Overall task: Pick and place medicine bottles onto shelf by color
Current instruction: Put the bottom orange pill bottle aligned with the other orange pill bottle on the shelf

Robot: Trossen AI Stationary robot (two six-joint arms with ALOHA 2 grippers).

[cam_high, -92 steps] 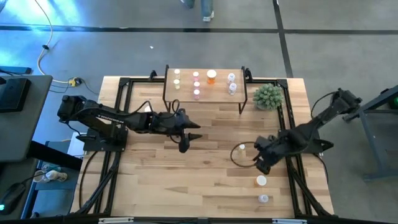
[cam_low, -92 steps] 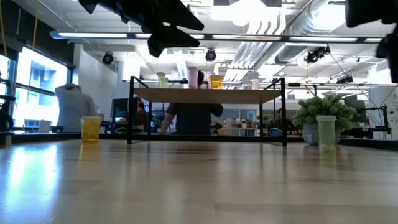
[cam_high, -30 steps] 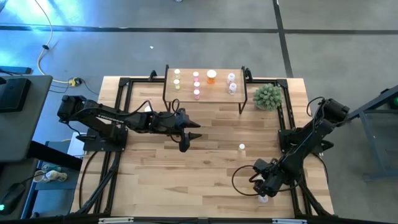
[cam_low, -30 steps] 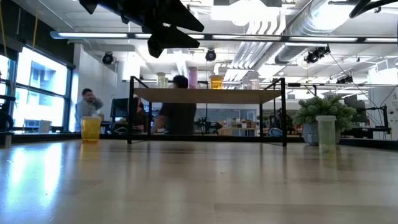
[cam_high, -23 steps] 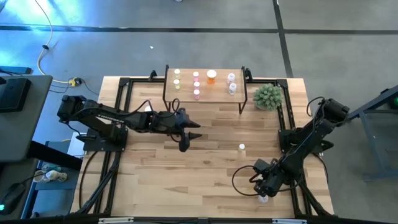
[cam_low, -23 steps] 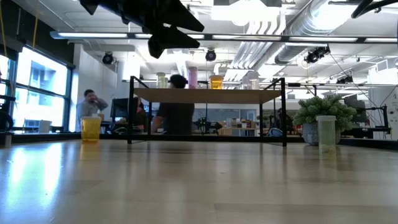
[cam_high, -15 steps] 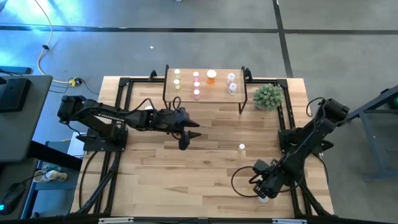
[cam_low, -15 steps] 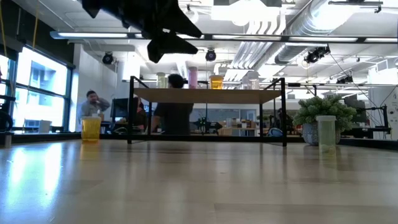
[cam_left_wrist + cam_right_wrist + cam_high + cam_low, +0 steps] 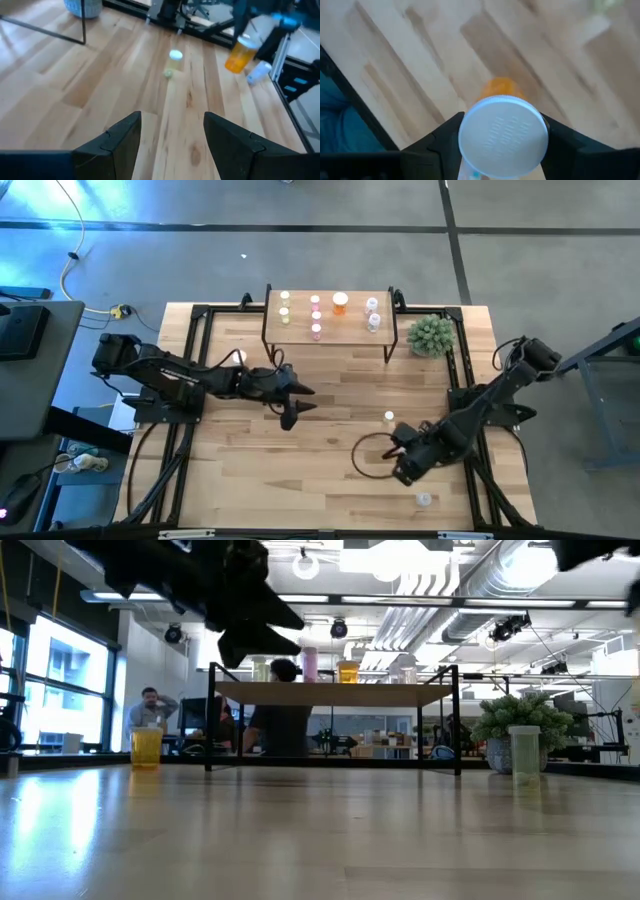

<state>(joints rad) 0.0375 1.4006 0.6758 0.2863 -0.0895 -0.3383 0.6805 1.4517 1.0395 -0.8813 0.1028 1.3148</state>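
1. While the left arm waits over the middle of the table, the right gripper is near the table's front right part, and its fingers are clamped on the white cap of an orange medicine bottle.
2. Seen from the left wrist, that orange medicine bottle hangs tilted under the right gripper, clear of the tabletop.
3. The left gripper holds nothing; its fingers stand apart with bare wood showing between them.
4. A pale bottle stands alone on the tabletop, between the two grippers and nearer the right one.
5. A clear bottle stands near the table's front right corner, just beyond the right gripper.
6. The shelf stands at the far edge of the table, well apart from both grippers.
7. On the shelf, yellowish bottles stand at its left end, pink bottles next to them, one orange bottle past the middle, and clear bottles at the right end.
8. A small green plant sits just right of the shelf.
9. In the low view, people show in the room behind the shelf.
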